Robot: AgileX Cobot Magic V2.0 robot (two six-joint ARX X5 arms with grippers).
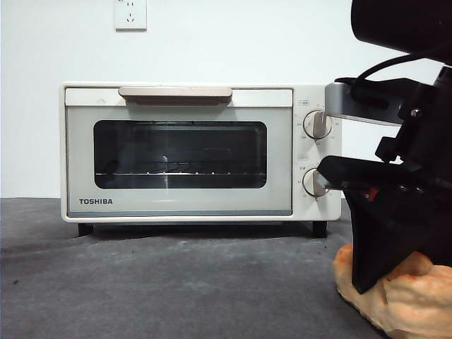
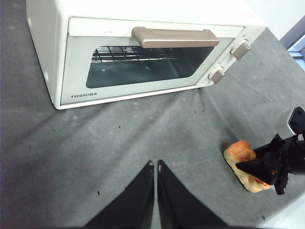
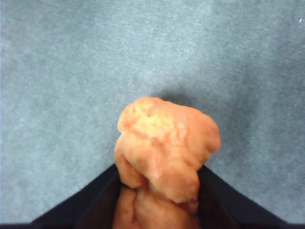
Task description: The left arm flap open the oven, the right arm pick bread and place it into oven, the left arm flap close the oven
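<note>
The cream-white TOSHIBA oven (image 1: pixel 176 152) stands on the grey mat with its door closed; the wire rack shows through the dark glass. It also shows in the left wrist view (image 2: pixel 143 47). The golden-orange bread (image 1: pixel 409 296) lies on the mat to the right, in front of the oven. My right gripper (image 1: pixel 374 272) is down on it, one jaw on each side of the bread (image 3: pixel 167 143), closed against it. The left wrist view shows the same bread (image 2: pixel 240 155) and right gripper (image 2: pixel 255 167). My left gripper (image 2: pixel 156 164) is shut and empty, held above the mat in front of the oven.
The beige bar handle (image 1: pixel 175 94) runs along the top of the door. Two round knobs (image 1: pixel 318 125) sit on the oven's right side, close behind the right arm. A wall socket (image 1: pixel 131 14) is on the white wall. The mat's edge (image 2: pixel 286 219) lies near the bread.
</note>
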